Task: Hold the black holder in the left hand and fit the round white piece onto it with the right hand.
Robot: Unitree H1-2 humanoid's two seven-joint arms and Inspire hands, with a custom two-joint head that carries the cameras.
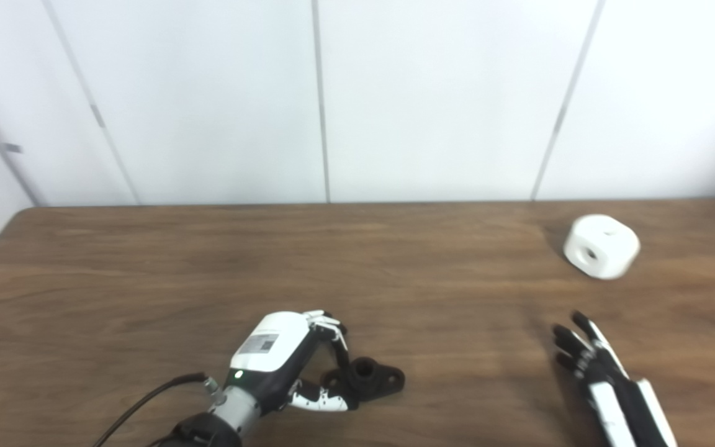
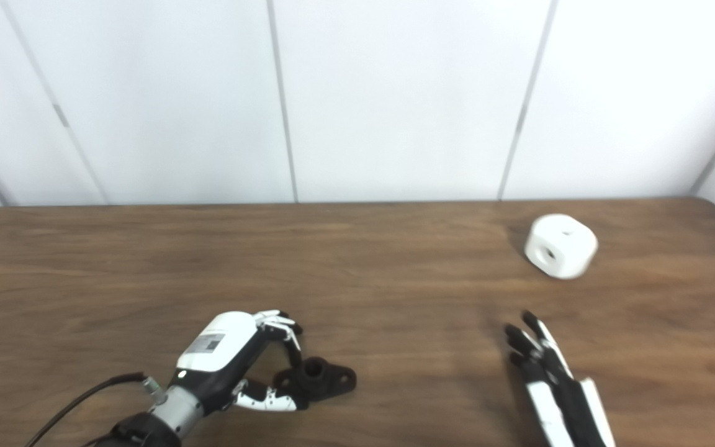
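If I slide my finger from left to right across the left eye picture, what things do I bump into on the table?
left hand → black holder → right hand. The round white piece sits farther back, above the right hand, so its place in the order is unclear.

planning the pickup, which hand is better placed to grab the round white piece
Right. The right hand is open on the same side as the round white piece, with bare table between. The left hand is at the black holder.
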